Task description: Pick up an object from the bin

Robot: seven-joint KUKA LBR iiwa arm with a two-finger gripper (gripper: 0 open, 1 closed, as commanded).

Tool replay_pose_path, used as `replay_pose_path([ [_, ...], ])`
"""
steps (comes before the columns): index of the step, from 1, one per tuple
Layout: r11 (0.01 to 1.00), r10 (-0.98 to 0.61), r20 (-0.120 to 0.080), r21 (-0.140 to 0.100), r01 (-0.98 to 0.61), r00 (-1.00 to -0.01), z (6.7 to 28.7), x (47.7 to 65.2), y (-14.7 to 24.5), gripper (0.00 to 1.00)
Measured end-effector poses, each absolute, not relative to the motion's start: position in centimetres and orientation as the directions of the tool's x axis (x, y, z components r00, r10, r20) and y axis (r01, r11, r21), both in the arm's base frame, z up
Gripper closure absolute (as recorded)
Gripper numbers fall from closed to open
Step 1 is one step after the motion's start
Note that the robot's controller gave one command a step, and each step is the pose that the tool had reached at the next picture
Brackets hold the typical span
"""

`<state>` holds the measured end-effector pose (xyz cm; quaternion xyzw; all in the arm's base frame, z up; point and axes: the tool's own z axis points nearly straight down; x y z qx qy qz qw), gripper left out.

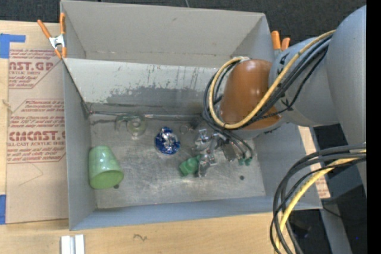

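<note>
Small dark-green thing on the floor of the bin, near side, right of centre. My gripper is down at floor level just to its right. Touching it or just beside it, I can't say from up here. I can't tell how far the gripper is open either, or whether it has any hold on that green piece. Just left and a little farther in lies a crumpled blue-and-white thing, apart from the gripper. Farther left, at the foot of the far wall, a clear round piece. In the near left corner, a pale green cup on its side, well apart. The orange wrist cover and looped cables hang over the bin's right side.
</note>
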<state>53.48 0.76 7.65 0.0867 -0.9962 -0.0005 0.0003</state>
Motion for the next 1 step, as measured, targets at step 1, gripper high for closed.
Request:
replay_pose_path([
  [1, 0.969, -0.248, -0.01, -0.003, -0.248, -0.969, 23.32, 54.0, -1.2, 1.0],
])
